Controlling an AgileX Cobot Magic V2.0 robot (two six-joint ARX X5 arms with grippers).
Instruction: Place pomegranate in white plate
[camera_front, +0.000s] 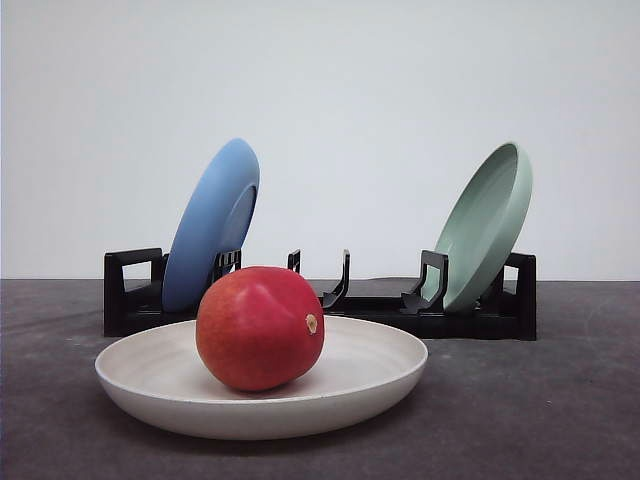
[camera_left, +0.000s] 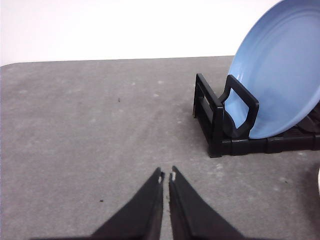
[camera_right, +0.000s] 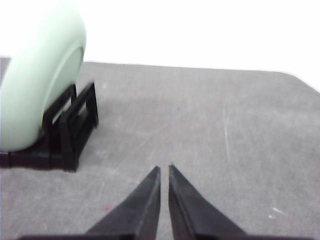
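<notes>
The glossy red pomegranate (camera_front: 259, 327), with a small tan stem spot, rests inside the white plate (camera_front: 385, 372) on the dark table, near the front in the front view. My left gripper (camera_left: 166, 176) is shut with nothing between its fingers, hovering over bare grey table to the left of the rack's blue-plate end. My right gripper (camera_right: 164, 169) is also shut and holds nothing, over bare table beside the rack's green-plate end. A sliver of the white plate's rim (camera_left: 318, 181) shows in the left wrist view.
A black dish rack (camera_front: 470, 318) stands behind the white plate. A blue plate (camera_front: 212, 222) leans in its left slots and a pale green plate (camera_front: 486, 224) in its right slots. The rack (camera_left: 220, 120) and blue plate (camera_left: 280, 65) show in the left wrist view, the green plate (camera_right: 37, 80) in the right wrist view.
</notes>
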